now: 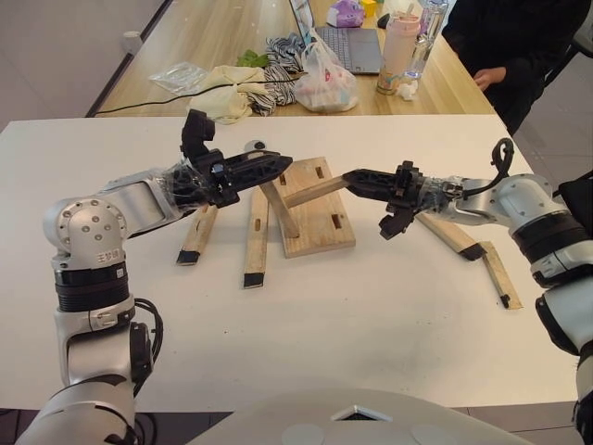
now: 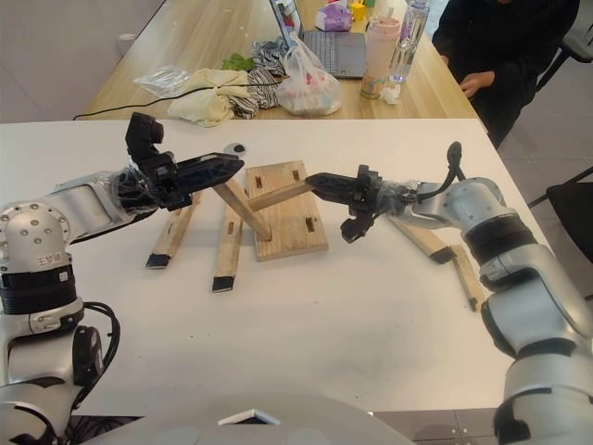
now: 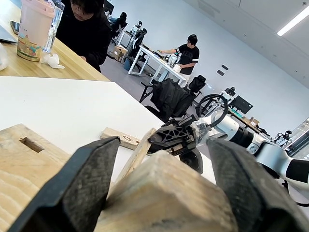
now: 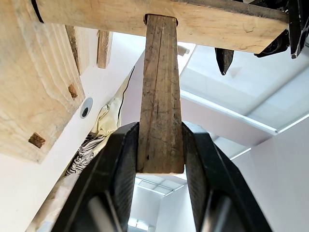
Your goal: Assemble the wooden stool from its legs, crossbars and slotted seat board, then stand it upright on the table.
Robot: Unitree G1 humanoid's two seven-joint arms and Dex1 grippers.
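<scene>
The slotted seat board (image 1: pixel 321 222) lies flat mid-table. A wooden leg (image 1: pixel 281 211) stands tilted on it, and my left gripper (image 1: pixel 269 169) is shut on its upper end (image 3: pixel 164 193). A crossbar (image 1: pixel 315 192) runs from that leg to my right gripper (image 1: pixel 357 178), which is shut on its free end (image 4: pixel 160 96). In the right wrist view the crossbar's far end sits in a slot of the leg (image 4: pixel 159 17), with the seat board (image 4: pixel 43 72) alongside. Two loose legs (image 1: pixel 197 235) (image 1: pixel 256 239) lie left of the board. Two more pieces (image 1: pixel 452 236) (image 1: pixel 496 273) lie under my right arm.
The white table (image 1: pixel 324 324) has open surface toward its front edge. Behind it a wooden table (image 1: pixel 222 37) carries bags (image 1: pixel 324 79), cloth, a laptop (image 1: pixel 347 46) and a cup (image 1: pixel 397 51). A person sits at its far right.
</scene>
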